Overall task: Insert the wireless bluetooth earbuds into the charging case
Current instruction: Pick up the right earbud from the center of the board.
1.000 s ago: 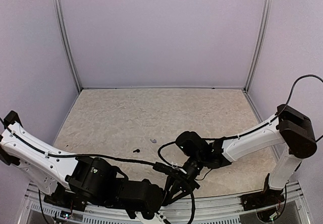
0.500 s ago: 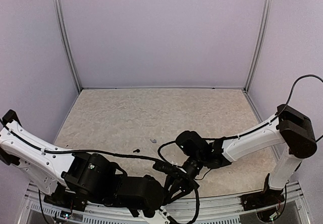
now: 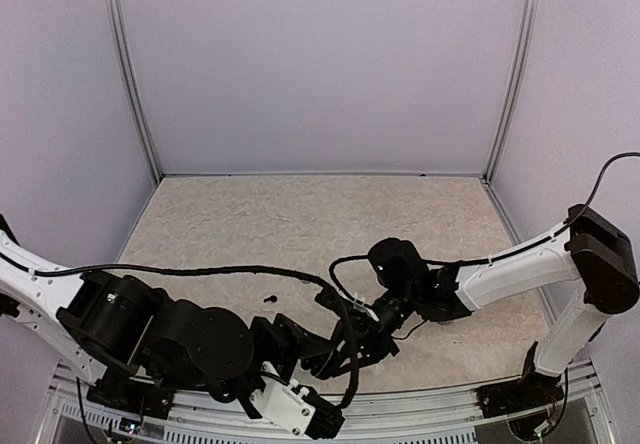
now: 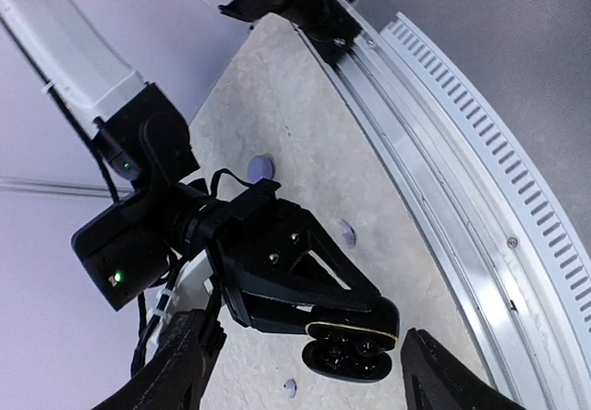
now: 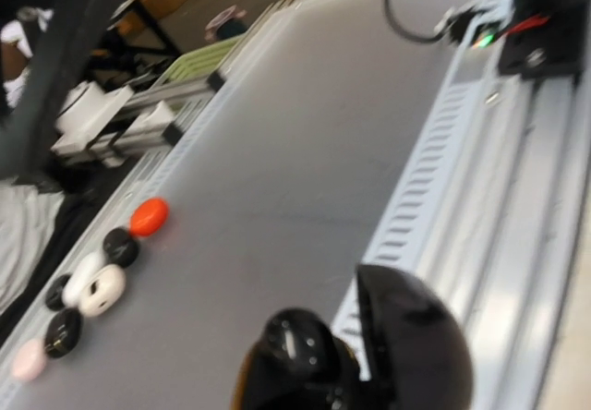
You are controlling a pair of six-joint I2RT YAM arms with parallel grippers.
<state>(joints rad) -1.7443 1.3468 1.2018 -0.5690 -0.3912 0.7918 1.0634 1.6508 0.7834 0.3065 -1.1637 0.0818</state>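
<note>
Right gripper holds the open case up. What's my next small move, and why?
Probably swing the left gripper to the black earbud on the table: its jaws are open and empty, while the charging case is held open.

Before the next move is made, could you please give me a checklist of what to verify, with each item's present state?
1. Right pincer gripping the charging case: ok, shut on it.
2. Case lid open: ok, it looks raised in the right wrist view.
3. Left pincer free: ok, open and holding nothing.
4. Black earbud located: ok, loose on the table, apart from both pincers.
5. Lavender earbuds located: cannot tell; small pale spots lie on the table, too small to identify.
</note>
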